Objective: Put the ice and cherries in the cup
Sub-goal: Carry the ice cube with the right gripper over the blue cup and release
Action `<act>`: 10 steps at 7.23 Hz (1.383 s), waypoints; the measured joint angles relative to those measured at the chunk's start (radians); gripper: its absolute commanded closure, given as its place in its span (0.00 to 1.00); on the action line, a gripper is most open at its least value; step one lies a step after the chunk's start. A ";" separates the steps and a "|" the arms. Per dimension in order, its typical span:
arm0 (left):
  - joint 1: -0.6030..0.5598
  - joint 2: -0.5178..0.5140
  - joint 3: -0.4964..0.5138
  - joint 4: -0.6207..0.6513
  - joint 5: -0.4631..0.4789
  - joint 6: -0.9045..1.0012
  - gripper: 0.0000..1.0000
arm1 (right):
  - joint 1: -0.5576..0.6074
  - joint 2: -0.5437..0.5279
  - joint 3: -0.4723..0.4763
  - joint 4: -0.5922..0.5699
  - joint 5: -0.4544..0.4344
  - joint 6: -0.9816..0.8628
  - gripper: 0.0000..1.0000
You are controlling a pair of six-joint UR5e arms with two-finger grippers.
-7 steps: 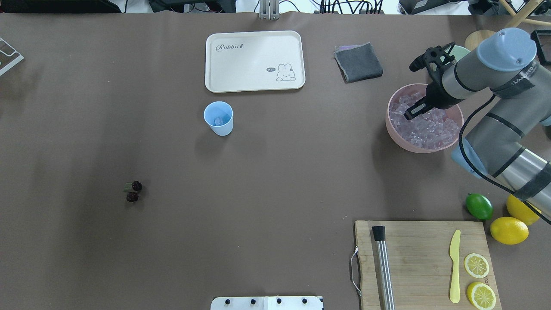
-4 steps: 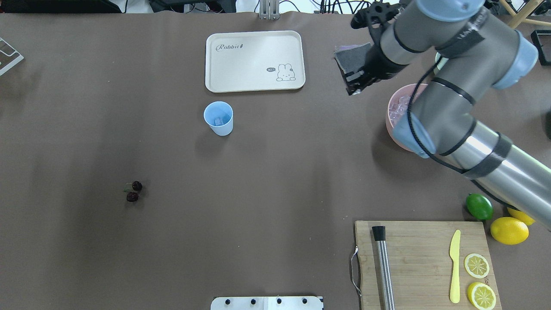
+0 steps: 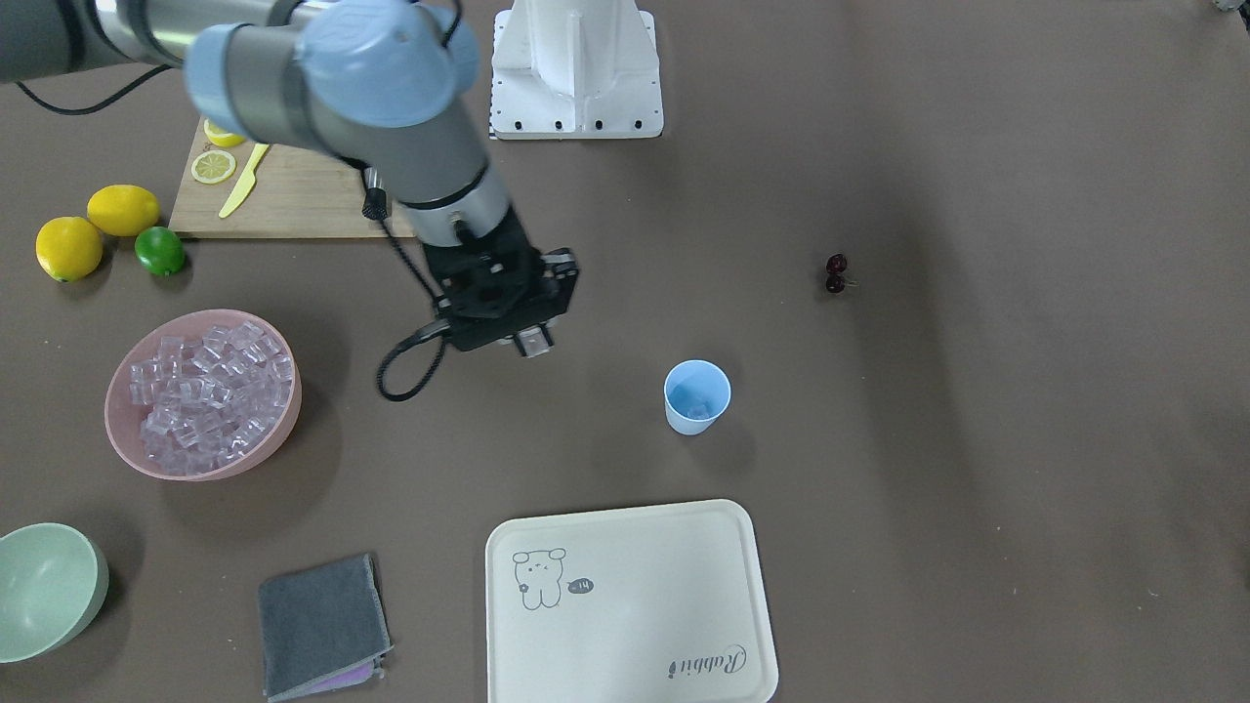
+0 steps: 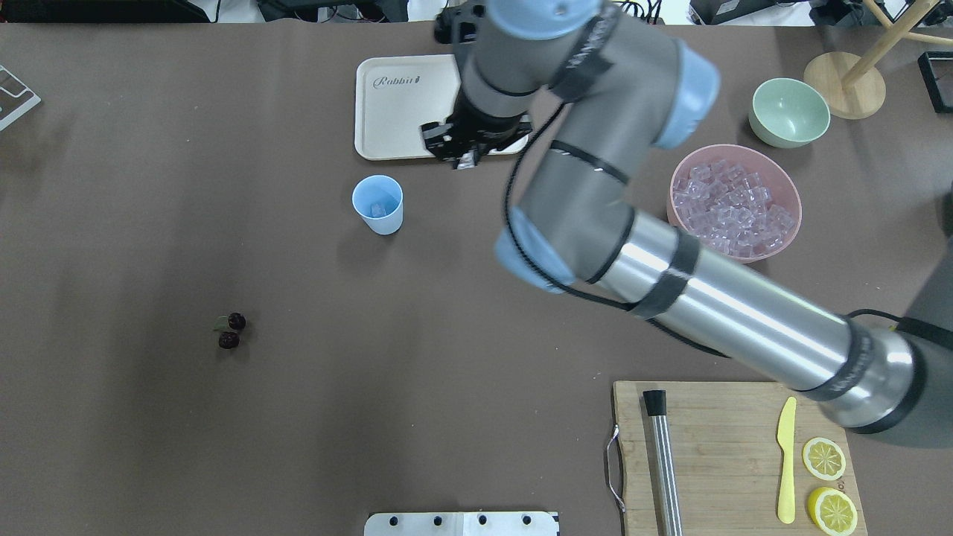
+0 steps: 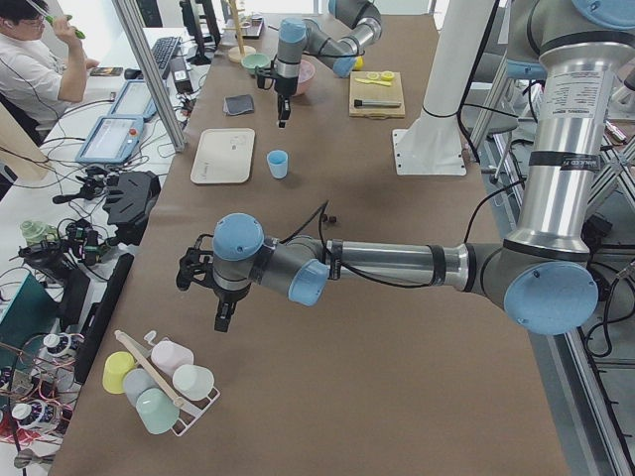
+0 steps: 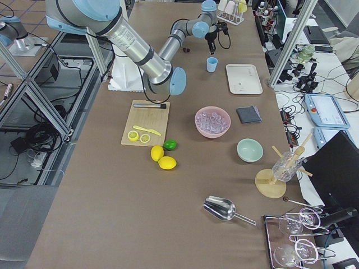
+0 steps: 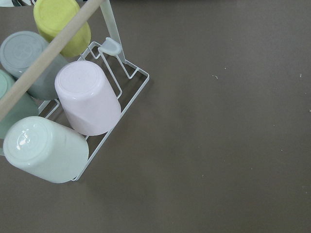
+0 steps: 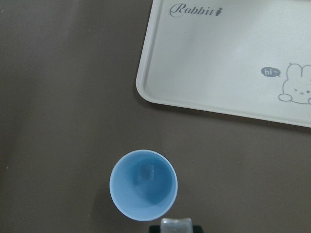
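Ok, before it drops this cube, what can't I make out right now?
- Right gripper: its fingers are cut off by the right wrist view's bottom edge; only the held ice cube peeks in.
- Left gripper: shows only small in the exterior left view; open or shut unclear.
- Cup: contents blurred in the right wrist view; cube count unsure.
- Cherries: stems too small overhead.

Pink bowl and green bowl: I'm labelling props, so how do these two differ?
The pink bowl is heaped with ice; the green bowl looks empty. The pink bowl is wider than the green bowl, which sits farther from the robot. Both stand upright on the table.
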 measured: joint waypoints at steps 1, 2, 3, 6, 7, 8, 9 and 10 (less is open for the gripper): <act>0.002 -0.008 0.006 0.000 0.000 0.000 0.02 | -0.026 0.042 -0.096 0.030 -0.054 0.010 1.00; 0.003 -0.012 0.011 0.000 0.000 0.000 0.02 | -0.045 0.056 -0.154 0.062 -0.091 0.013 1.00; 0.003 -0.014 0.011 0.000 0.000 -0.001 0.02 | -0.058 0.060 -0.181 0.077 -0.115 0.014 1.00; 0.003 -0.014 0.005 0.000 0.000 0.000 0.02 | -0.072 0.068 -0.199 0.088 -0.142 0.014 1.00; 0.003 -0.014 0.004 0.000 0.000 0.000 0.02 | -0.073 0.070 -0.203 0.101 -0.147 0.014 1.00; 0.003 -0.015 0.004 0.000 0.000 0.000 0.02 | -0.073 0.071 -0.212 0.126 -0.156 0.015 1.00; 0.003 -0.015 0.004 0.000 0.000 0.000 0.02 | -0.072 0.071 -0.221 0.145 -0.163 0.016 1.00; 0.003 -0.015 0.004 0.000 0.000 0.000 0.02 | -0.072 0.071 -0.225 0.154 -0.166 0.016 0.66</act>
